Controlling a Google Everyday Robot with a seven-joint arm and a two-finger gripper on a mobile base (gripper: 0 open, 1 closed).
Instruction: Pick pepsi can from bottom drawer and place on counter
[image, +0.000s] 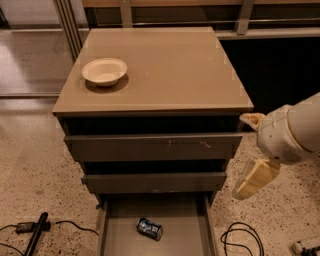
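- The fingers (254, 179) look spread apart with nothing between them: one cream pad hangs low, the other shows as a tip higher up by the cabinet's right corner.
- The gripper (241, 156) sits off the right side of the cabinet, about level with the two upper drawer fronts (150, 146), well above and to the right of the target. I judge this to be the approach, with the reach down not yet made.
- The pepsi can (150, 228) lies on its side on the floor of the bottom drawer (122, 237), near the middle and apart from both side walls.
- That drawer is pulled out past the shut ones above it, which is what leaves the can open to a reach from overhead.
- With the can lying down, I would come in across its body, since it could roll if nudged.
- The counter (170, 70) is the surface for the drop-off. A white bowl (104, 70) sits at its left, so the near right part suits the can.
- A looped cable (242, 240) lies on the floor right of the drawer, which I would keep clear of.
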